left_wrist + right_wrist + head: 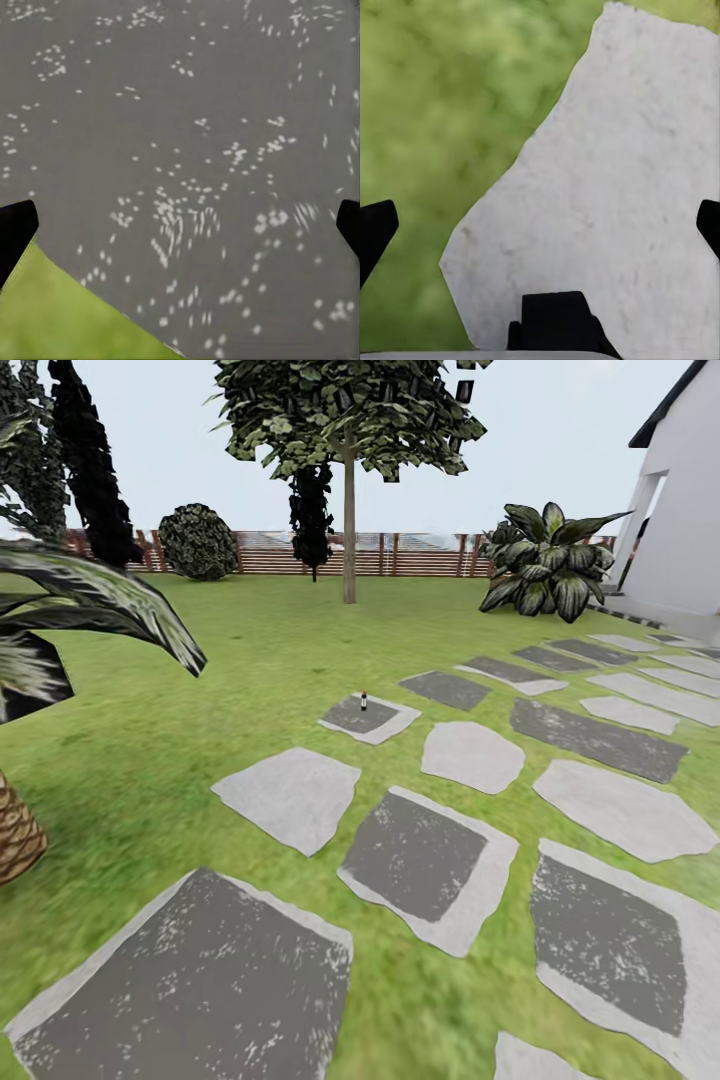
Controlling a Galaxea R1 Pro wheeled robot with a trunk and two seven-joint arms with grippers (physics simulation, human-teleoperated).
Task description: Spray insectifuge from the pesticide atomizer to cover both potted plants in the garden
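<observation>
The pesticide atomizer (363,702), a tiny dark bottle with a red top, stands upright on a dark stepping stone (368,717) in the middle of the garden lawn, several stones ahead of me. The potted plants are in view, at the left edge and the back right. My left gripper (180,232) is open, its dark fingertips (15,229) far apart, with nothing between them; it hangs over a speckled dark grey stone beside a corner of grass. My right gripper (540,232) is also open and empty, above the edge of a pale stone (615,195) and grass.
Grey stepping stones (420,855) run from the near ground toward a white house (680,510) at the right. A palm trunk (15,835) and fronds crowd the left edge. A thin tree (348,530), a striped broad-leaved plant (548,560), shrubs and a brown slatted fence (400,555) stand at the back.
</observation>
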